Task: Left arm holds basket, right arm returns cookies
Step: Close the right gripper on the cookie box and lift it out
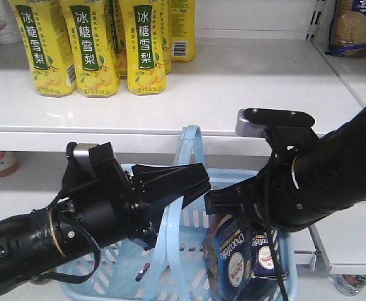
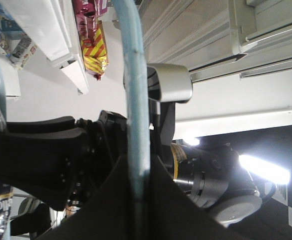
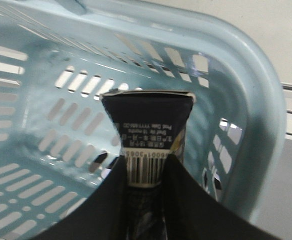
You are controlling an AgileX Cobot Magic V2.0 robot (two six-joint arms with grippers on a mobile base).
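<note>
While both arms reach in over the basket, just below the front edge of the white shelf, I log the left gripper as pressed together on one pale blue hoop handle. Left wrist view: the strip runs straight up between the two dark fingers, both touching it, no gap showing. Front view: the left arm, yellow band visible, comes in from the lower left, and the handle loop rises past its fingertips to the shelf edge. Right arm, yellow ring visible, slopes down from the right into the basket. Right gripper is pinching the cookies, with one finger on each side of the dark carton and the white barcode label sitting between them. Jaws only as wide as the carton. Carton stands upright inside the basket at its right end, near the rounded corner, close to the slotted wall. Cannot tell whether its base rests on the basket floor. Yellow drink bottles stand at the back left of the shelf, well apart from both grippers.
</note>
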